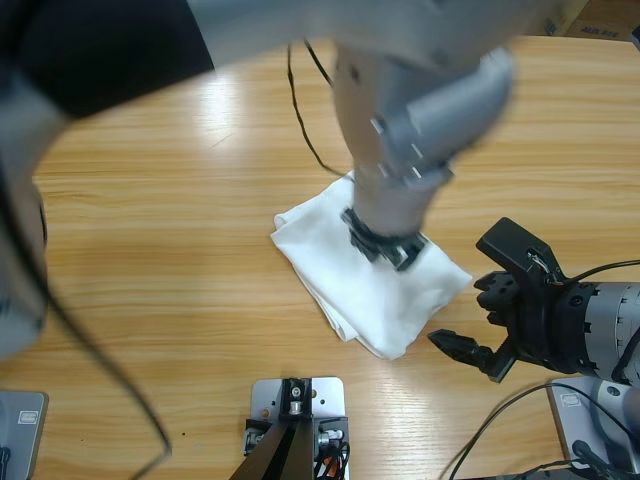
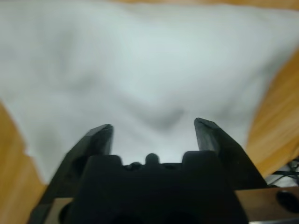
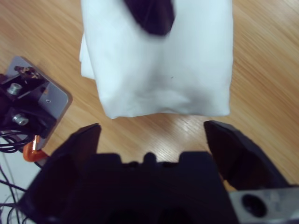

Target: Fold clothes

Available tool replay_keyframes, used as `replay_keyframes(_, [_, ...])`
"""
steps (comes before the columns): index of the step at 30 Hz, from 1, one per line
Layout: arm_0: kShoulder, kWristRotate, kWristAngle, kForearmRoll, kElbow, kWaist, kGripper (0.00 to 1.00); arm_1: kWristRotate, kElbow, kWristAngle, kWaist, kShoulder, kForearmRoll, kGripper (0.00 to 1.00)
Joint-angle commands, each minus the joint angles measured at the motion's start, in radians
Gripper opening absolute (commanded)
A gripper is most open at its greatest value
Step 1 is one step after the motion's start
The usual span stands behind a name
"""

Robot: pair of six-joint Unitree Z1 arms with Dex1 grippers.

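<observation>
The clothes (image 1: 350,285) are a white garment folded into a compact packet, lying at an angle in the middle of the wooden table (image 1: 150,230). My left gripper (image 1: 385,243) comes down from above onto the packet's upper middle. In the left wrist view white cloth (image 2: 140,60) fills the picture and the left gripper (image 2: 154,128) stands open right over it. My right gripper (image 1: 462,295) is open just off the packet's right corner, not touching it. In the right wrist view the right gripper (image 3: 152,128) faces the folded edge of the clothes (image 3: 159,79).
A thin black cable (image 1: 300,110) runs across the table behind the packet. Bare wood lies to the left and in front of the cloth. The left arm's large silver body (image 1: 420,90) hangs over the table's upper middle.
</observation>
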Motion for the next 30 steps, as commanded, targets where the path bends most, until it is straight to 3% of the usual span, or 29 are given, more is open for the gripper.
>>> replay_keyframes(1, [-0.034,-0.094,0.074,0.162,-0.365,0.012,0.991,0.024,0.041,-0.015,0.010,-0.025,0.016,1.000])
replay_keyframes(7, [-0.003,-0.106,0.026,0.162,-0.316,0.063,0.991,0.044,0.058,-0.015,0.010,-0.019,0.014,1.000])
replay_keyframes(14, [0.040,-0.103,-0.046,0.162,-0.304,0.024,0.977,0.060,0.097,-0.015,0.010,0.017,-0.048,1.000])
replay_keyframes(19, [0.052,-0.110,-0.051,0.161,-0.195,0.020,0.955,0.068,0.121,-0.007,0.010,0.049,-0.093,1.000])
replay_keyframes(30, [0.144,0.004,-0.064,0.156,-0.259,0.009,1.000,0.073,0.147,-0.005,0.010,0.056,-0.118,1.000])
